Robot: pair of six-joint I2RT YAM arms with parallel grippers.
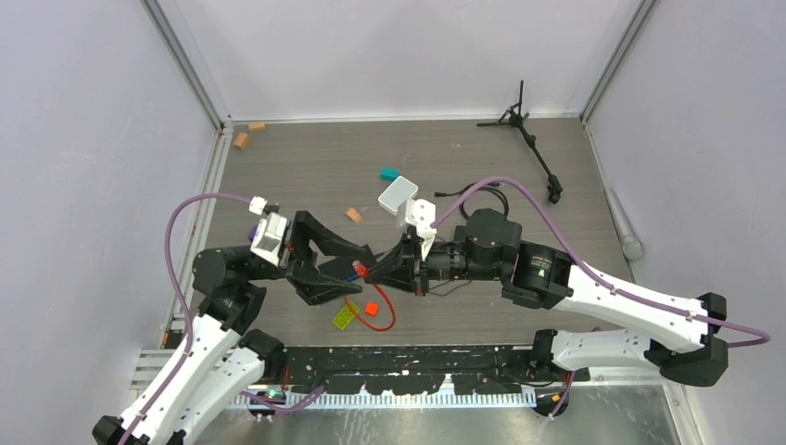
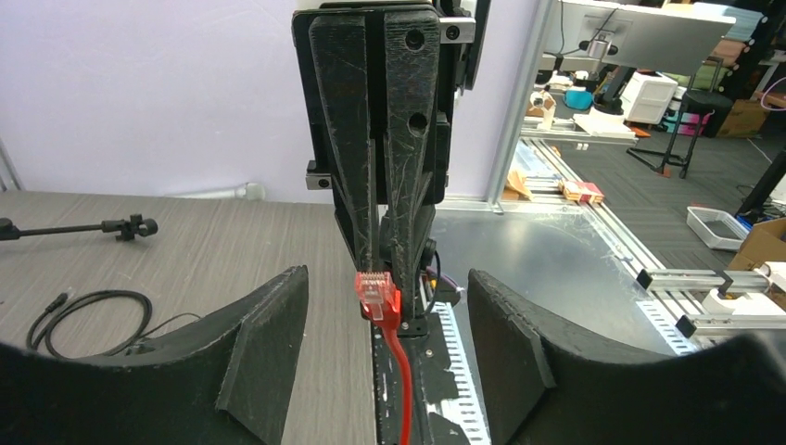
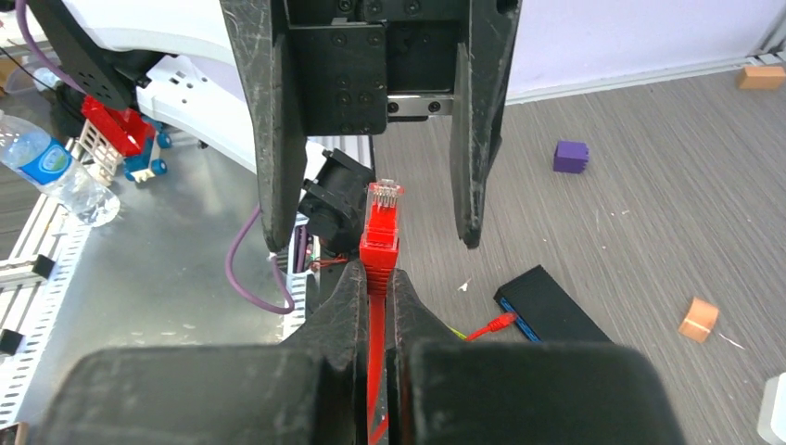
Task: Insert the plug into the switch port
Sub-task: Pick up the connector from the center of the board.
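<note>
Plug, translucent-tipped with a glossy red boot, is held in the air by the right gripper, whose matte black fingers are clamped on its thin red cable. The left gripper is spread wide around it, touching nothing. A flat black switch is laid on the grey wood-grain counter.

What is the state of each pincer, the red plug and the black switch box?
Red clear-tipped cable plug: held in air, not inserted.
Right pincer: shut on that plug's cable.
Left pincer: open, empty.
Flat black rectangular switch box: lying flat, apart from held plug.
</note>
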